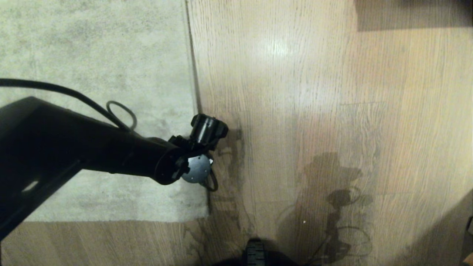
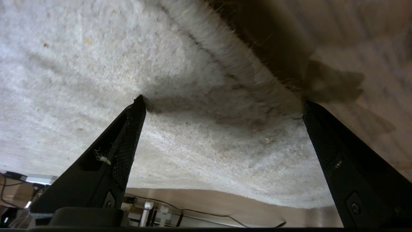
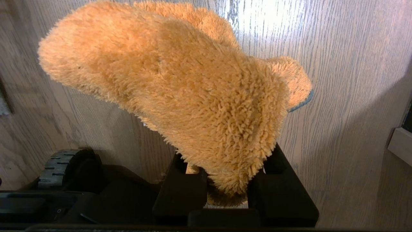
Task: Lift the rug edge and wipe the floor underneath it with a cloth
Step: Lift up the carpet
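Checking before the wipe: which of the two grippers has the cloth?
The right gripper, shut on the orange cloth above the floor. The left gripper is open and empty at the rug edge.

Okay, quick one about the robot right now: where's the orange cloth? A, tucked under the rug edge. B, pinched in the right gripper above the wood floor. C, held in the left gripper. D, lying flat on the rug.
B: the right wrist view shows the fluffy orange cloth clamped in the right gripper over the floor, while the left gripper stands open at the rug edge.
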